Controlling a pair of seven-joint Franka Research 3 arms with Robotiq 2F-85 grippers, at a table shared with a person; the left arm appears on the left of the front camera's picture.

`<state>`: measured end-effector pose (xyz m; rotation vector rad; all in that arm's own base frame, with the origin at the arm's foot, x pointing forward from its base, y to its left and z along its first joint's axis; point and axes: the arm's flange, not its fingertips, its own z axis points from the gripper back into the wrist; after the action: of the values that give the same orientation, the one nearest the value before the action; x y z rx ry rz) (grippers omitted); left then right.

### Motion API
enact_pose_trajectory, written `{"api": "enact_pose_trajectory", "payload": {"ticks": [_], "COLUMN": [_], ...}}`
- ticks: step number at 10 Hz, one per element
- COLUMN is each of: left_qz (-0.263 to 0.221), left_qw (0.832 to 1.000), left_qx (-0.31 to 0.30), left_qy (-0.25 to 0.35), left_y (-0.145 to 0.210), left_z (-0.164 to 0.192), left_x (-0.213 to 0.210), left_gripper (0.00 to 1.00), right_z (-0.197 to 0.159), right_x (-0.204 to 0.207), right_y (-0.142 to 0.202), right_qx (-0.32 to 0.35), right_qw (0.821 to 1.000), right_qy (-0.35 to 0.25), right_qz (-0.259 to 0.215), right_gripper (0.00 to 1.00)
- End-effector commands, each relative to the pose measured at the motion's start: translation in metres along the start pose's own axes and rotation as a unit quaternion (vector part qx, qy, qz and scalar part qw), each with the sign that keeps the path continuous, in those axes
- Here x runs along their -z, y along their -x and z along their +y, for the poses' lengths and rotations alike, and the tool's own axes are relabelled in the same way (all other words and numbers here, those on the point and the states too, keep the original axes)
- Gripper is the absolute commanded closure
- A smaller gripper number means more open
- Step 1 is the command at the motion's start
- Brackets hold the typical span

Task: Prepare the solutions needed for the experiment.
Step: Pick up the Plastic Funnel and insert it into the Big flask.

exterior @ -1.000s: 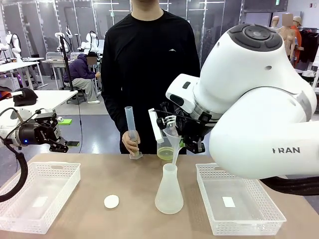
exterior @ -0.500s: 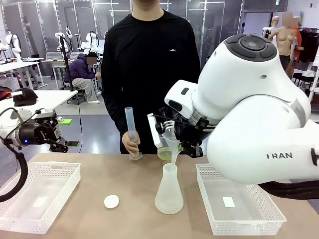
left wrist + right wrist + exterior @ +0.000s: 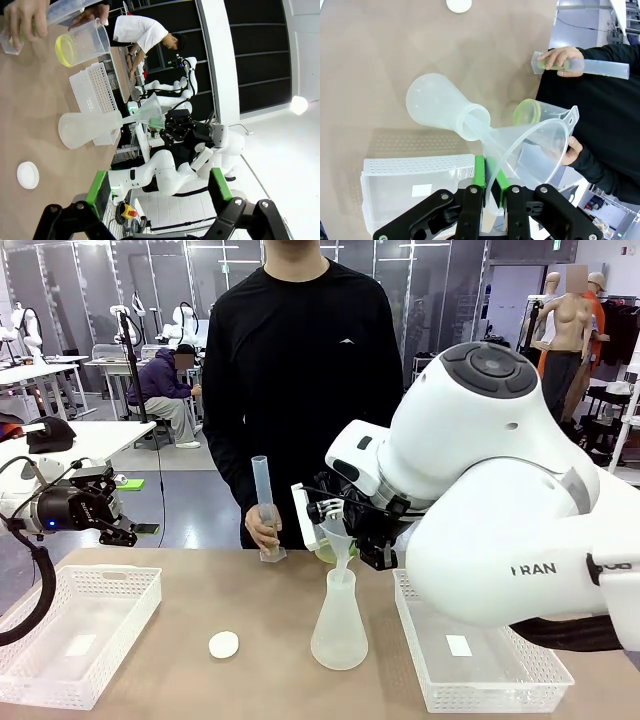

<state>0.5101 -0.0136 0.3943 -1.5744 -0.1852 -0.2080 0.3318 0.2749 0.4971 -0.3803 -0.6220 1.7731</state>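
The right gripper pinched a translucent plastic funnel, its spout in a translucent conical flask; the left gripper hung spread. Pale yellow-green liquid sat in a person's beaker.

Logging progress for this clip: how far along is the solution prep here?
Done: the right gripper has the funnel's spout in the neck of the conical flask. In hand: the funnel is still being lowered; the person's hand steadies a graduated cylinder; the beaker of yellowish solution sits nearby. Left: pouring; the flask looks empty.

Grey lettering "FRAN" on the right arm, four o'clock in the front view; nothing else legible.
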Motion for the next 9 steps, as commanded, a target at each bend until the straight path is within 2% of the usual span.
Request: {"api": "enact_pose_trajectory", "payload": {"ticks": [1,3,9], "left_qz": [0.002,0.002,0.002], "left_qw": [1.000,1.000,1.000], "left_qx": [0.001,0.001,0.001], "left_qy": [0.005,0.005,0.005], "left_y": [0.001,0.001,0.001], "left_z": [-0.002,-0.002,-0.002], "left_x": [0.000,0.000,0.000], "left_gripper": [0.00,0.00,0.00], "right_z": [0.004,0.007,0.015], "right_x": [0.013,0.022,0.046], "right_y": [0.000,0.000,0.002], "right_qx": [0.009,0.006,0.018], "right_qw": [1.000,1.000,1.000], "right_qy": [0.005,0.002,-0.011], "right_qz": [0.003,-0.008,0.005], "right_gripper": [0.94,0.94,0.94]}}
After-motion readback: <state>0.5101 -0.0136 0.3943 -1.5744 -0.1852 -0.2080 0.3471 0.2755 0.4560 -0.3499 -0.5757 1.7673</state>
